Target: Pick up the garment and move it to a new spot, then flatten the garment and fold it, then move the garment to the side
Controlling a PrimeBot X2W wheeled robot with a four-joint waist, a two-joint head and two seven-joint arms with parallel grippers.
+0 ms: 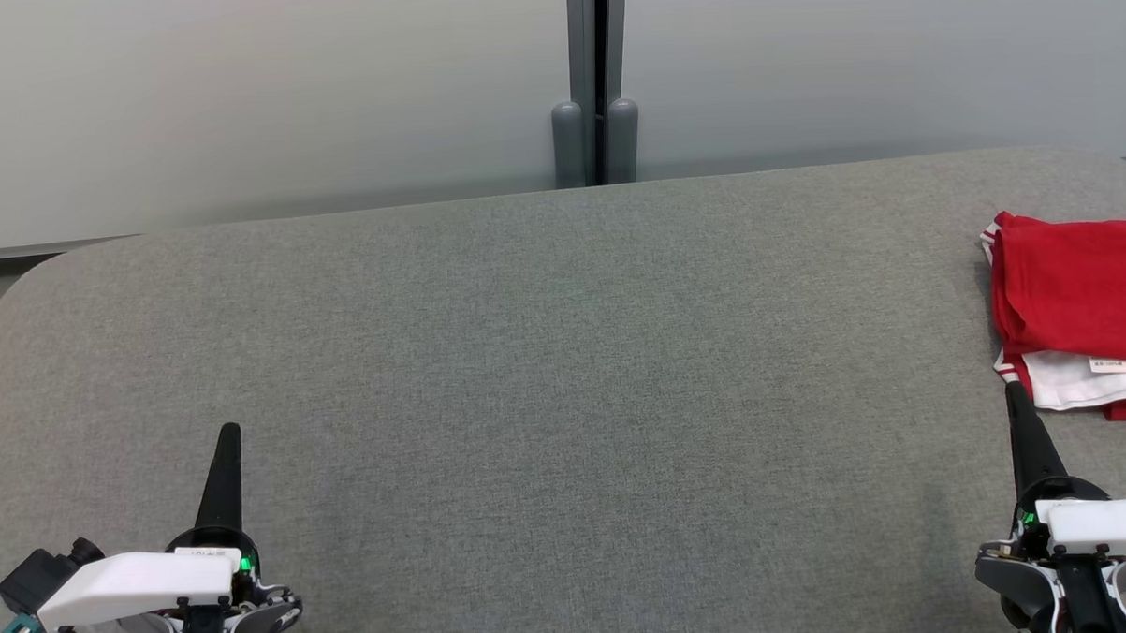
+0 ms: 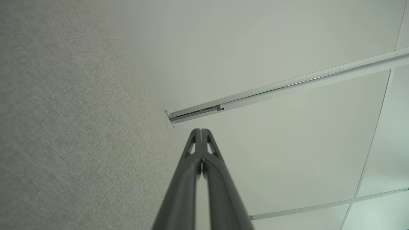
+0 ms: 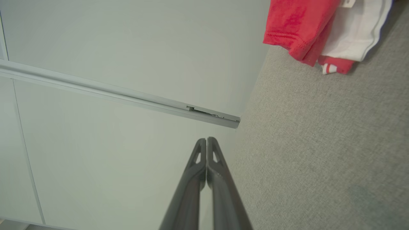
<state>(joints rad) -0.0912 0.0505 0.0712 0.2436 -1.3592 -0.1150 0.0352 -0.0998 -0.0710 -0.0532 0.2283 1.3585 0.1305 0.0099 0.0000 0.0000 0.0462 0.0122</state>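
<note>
Garment (image 1: 1072, 289) lies folded at the far right of the grey fabric-covered table (image 1: 564, 354), partly cut off by the head view's right edge; red cloth on top, a white layer with red-striped trim showing along its near side, a small white label (image 1: 1109, 365) on the white part; right wrist view shows the same bundle flat on the grey surface, stitched red hem toward the wall, white panel beside it. Left gripper (image 1: 229, 431) sits at the lower left of the head view, both dark fingers pressed together into one point, nothing between them, well apart from the garment; left wrist view confirms the fingers meet at the tips, aimed at the pale wall past the table edge. Right gripper (image 1: 1013, 390) sits at the lower right, likewise closed tight and empty; its tip is near the garment's near-left corner; right wrist view shows bare table between fingers and cloth. Pale wall panels (image 1: 265, 93) stand behind the table's far edge, joined by a grey vertical post (image 1: 597, 72).
</note>
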